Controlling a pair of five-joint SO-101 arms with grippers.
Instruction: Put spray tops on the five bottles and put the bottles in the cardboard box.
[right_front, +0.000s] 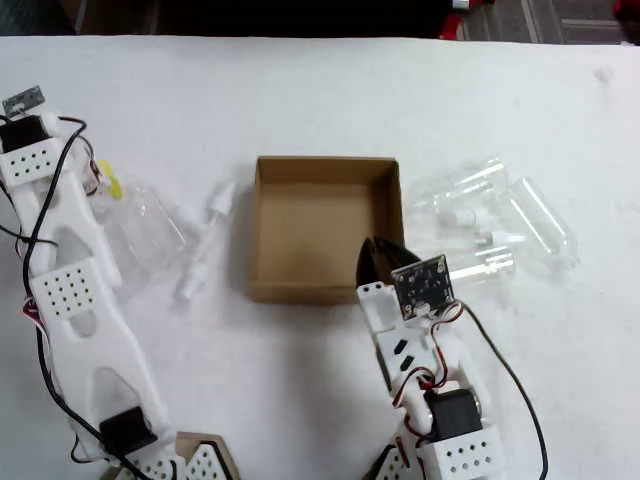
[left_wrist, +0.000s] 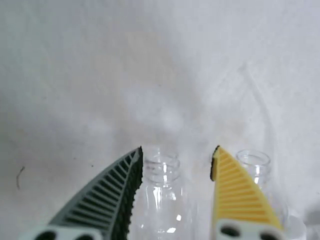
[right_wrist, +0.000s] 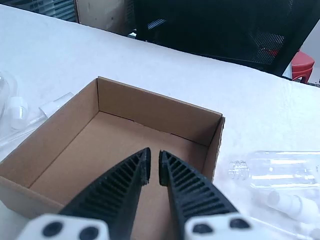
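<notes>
Straddling an uncapped bottle with left gripper spread, by the desk's left edge, likely to steady it; holding right gripper closed, empty, over box.

Likely office: black mesh chair behind white table

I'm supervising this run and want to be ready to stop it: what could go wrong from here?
1. The left jaws straddle one bottle, with a second bottle right beside the yellow jaw; closing could knock it rolling.
2. The right jaws hang over the box; a bottle carried there might collide with them.
</notes>
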